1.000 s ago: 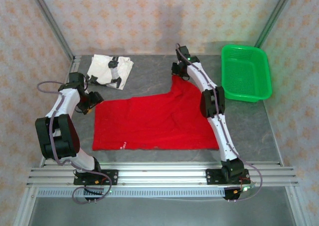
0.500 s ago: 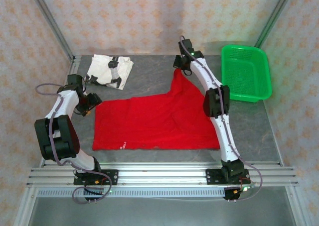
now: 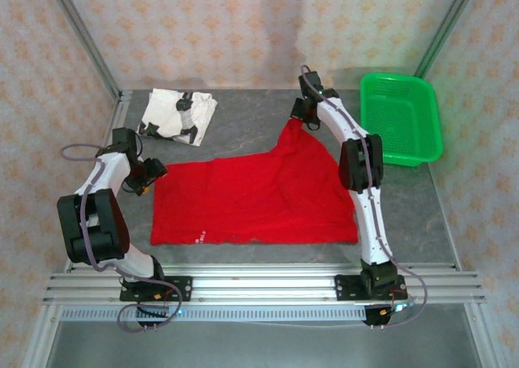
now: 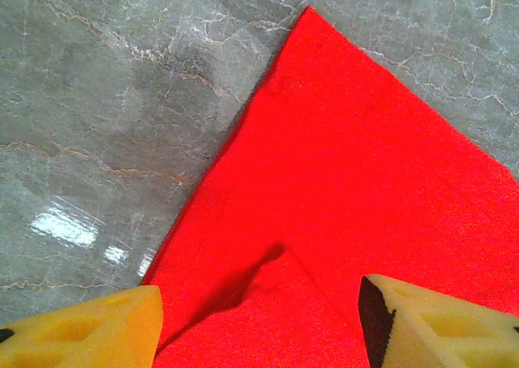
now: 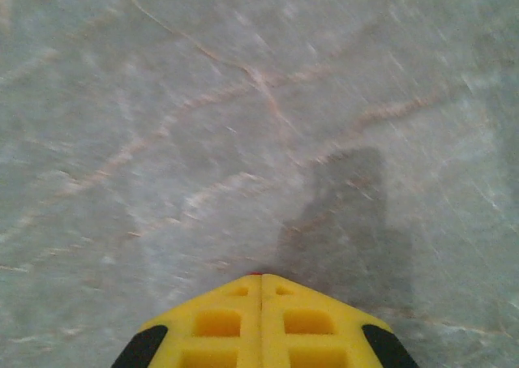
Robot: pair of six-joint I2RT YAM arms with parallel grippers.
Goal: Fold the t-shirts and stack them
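- Top external view, nearest edge: we see both arm bases bolted to a metal rail point(image 3: 259, 287) that runs along the near side of the grey marbled table point(image 3: 243, 134).
- Just beyond the rail, the red t-shirt point(image 3: 251, 202) lies spread over the middle of the table. Its near hem is straight and runs parallel to the rail, with a small white mark close to the near-left corner.
- At the shirt's far-left corner we find the left gripper point(image 3: 151, 173), low over the table. In the left wrist view its yellow fingers point(image 4: 81, 331) stand wide apart with nothing between them. The red cloth lies below, its corner pointing away, and a small ridge runs through the fabric between the fingers. We cannot tell whether the fingers touch the cloth.
- Farther back and to the right, the right gripper point(image 3: 306, 118) is at the top of a peak of red cloth that rises off the table toward it. In the right wrist view its fingers point(image 5: 219, 323) are pressed together, with a thin sliver of red at their tips, so we read it as clamped on the shirt. The table beneath is blurred.
- At the far left, the white t-shirt point(image 3: 178, 115) with black markings lies in a compact fold, with bare table between it and the red one.
- At the far right, the green basket point(image 3: 401, 121) sits beside the right arm.
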